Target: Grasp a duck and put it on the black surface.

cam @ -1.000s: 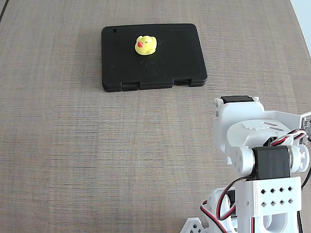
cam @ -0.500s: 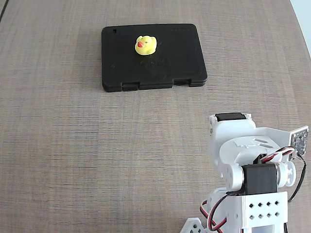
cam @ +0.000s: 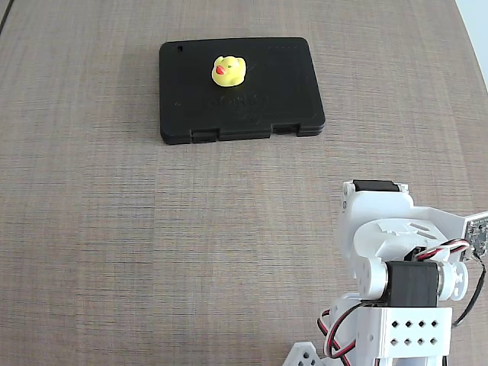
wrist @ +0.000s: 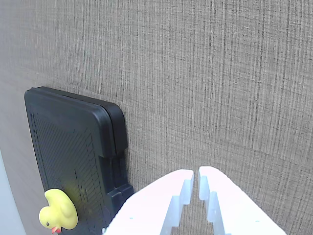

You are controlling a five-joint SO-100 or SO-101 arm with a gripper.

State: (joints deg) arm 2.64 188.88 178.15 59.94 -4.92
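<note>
A tiny yellow duck (cam: pixel 228 71) with a red beak sits upright on the black surface (cam: pixel 282 88), a flat rounded slab near the top of the fixed view. In the wrist view the duck (wrist: pixel 60 211) shows at the lower left on the slab (wrist: pixel 63 137). My gripper (wrist: pixel 196 174) rises from the bottom edge of the wrist view, its white fingers nearly touching, with nothing between them. It hangs over bare table, well apart from the slab. In the fixed view the folded white arm (cam: pixel 396 267) fills the lower right and hides the fingertips.
The wood-grain table (cam: pixel 114 229) spreads around the slab. Its right edge (cam: pixel 474 19) cuts the top right corner of the fixed view. Red, black and white cables (cam: pixel 339 328) loop at the arm's base.
The arm has shifted a little in the lower right corner, dipping down and then edging right. The duck and the slab have stayed where they were.
</note>
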